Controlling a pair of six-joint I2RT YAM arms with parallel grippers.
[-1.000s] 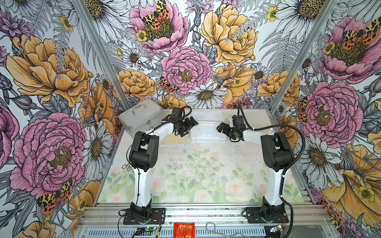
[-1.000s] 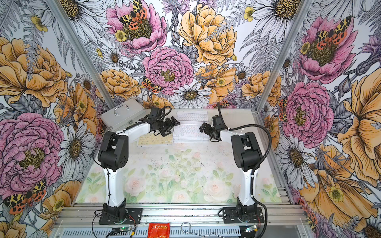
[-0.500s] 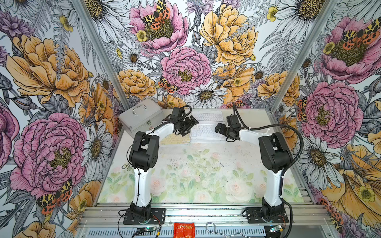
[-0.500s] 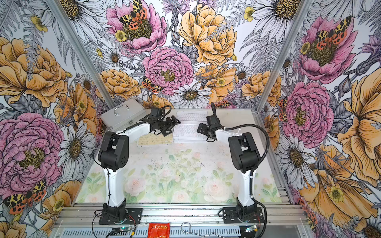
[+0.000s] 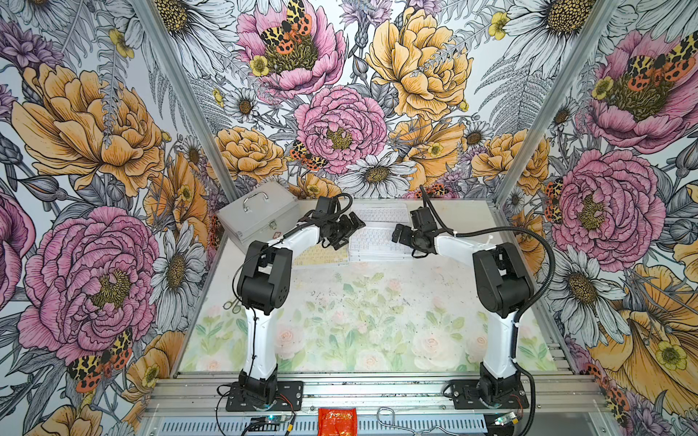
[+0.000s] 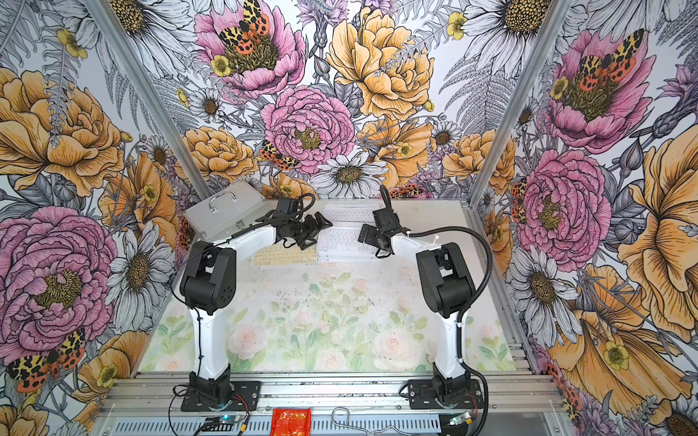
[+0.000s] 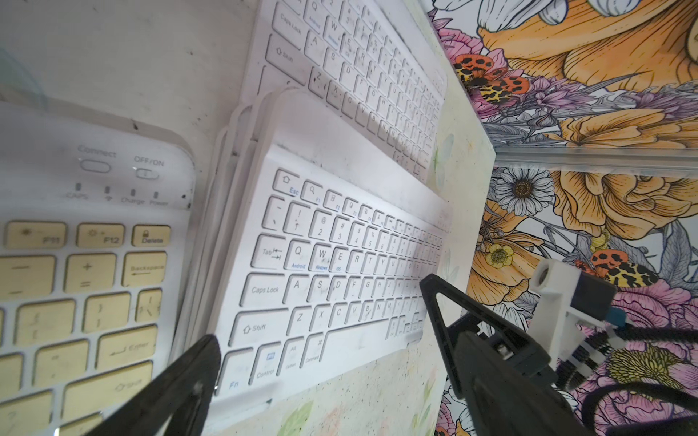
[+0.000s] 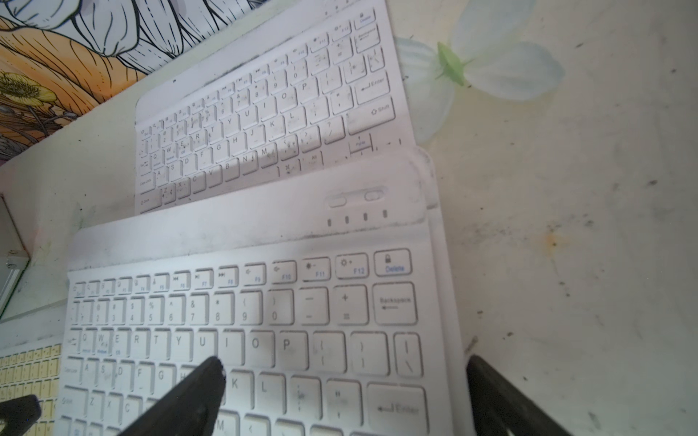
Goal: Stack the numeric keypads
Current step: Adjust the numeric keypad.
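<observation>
A stack of white keyboards (image 5: 377, 247) lies at the back middle of the table in both top views (image 6: 342, 247). Behind it lies a single white keyboard (image 5: 383, 214), and a yellow-keyed one (image 5: 321, 257) lies flat to its left. My left gripper (image 5: 349, 231) hovers open at the stack's left end; the left wrist view shows the top keyboard (image 7: 340, 264) between its fingertips (image 7: 196, 373). At the stack's right end my right gripper (image 5: 399, 236) stands open. Its two fingers (image 8: 200, 389) straddle the top keyboard's (image 8: 245, 321) right edge. Neither gripper holds anything.
A silver metal case (image 5: 260, 215) with a handle stands at the back left corner, close to my left arm. Scissors (image 5: 231, 305) lie by the left wall. The aluminium frame (image 5: 377, 389) and a red packet (image 5: 337, 421) are at the front.
My right gripper has moved a little to the left, over the right end of the white stack. The left arm has hardly moved.
</observation>
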